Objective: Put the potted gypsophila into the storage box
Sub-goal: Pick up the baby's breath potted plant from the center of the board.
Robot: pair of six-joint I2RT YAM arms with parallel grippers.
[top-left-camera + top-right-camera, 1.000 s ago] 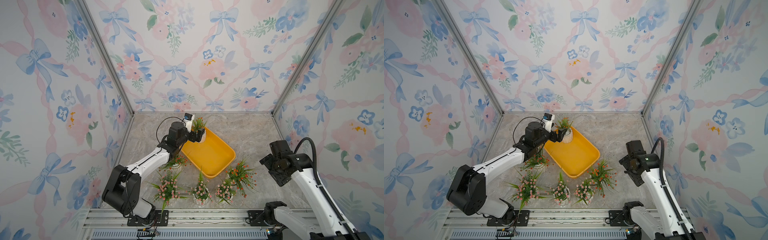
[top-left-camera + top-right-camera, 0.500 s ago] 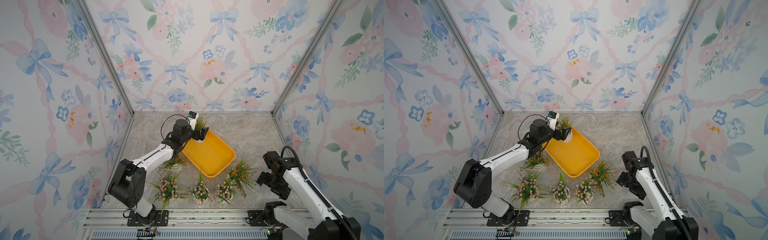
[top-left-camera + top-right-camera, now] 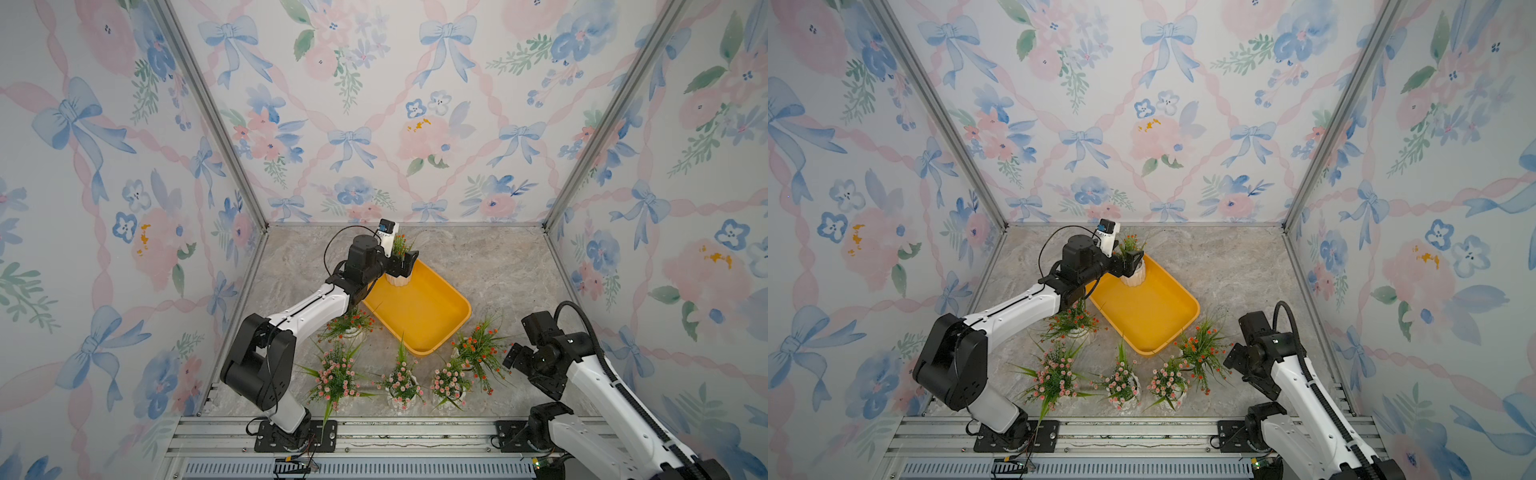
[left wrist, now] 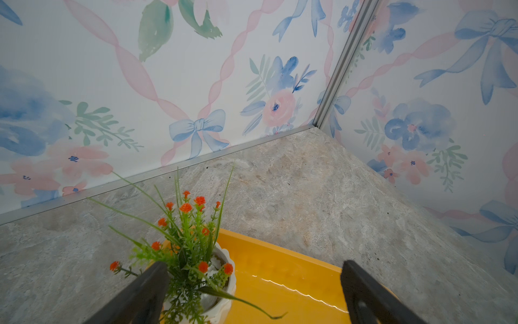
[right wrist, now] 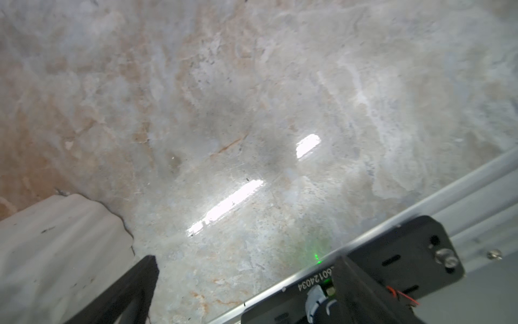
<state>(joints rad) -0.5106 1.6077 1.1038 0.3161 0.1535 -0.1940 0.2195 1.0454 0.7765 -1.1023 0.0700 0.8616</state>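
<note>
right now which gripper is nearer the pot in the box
Left. The left gripper has the pot between its open fingers, in the storage box; the right gripper is away, by an orange-flowered plant outside it.

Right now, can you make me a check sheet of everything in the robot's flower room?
Surface: marbled tabletop, glare patches.
Job's things: yellow storage box holds one potted gypsophila, orange-red, upright in its far corner; outside stand two orange-red pots and three pink pots.
Clutter: nothing seen.
Grippers: left gripper open, jaws astride the boxed plant; right gripper open, empty, beside a white ribbed pot.
Cables: black cable loops at left wrist; black hose arcs over right arm.
Surroundings: flower-and-bow walls; metal rail in front.
</note>
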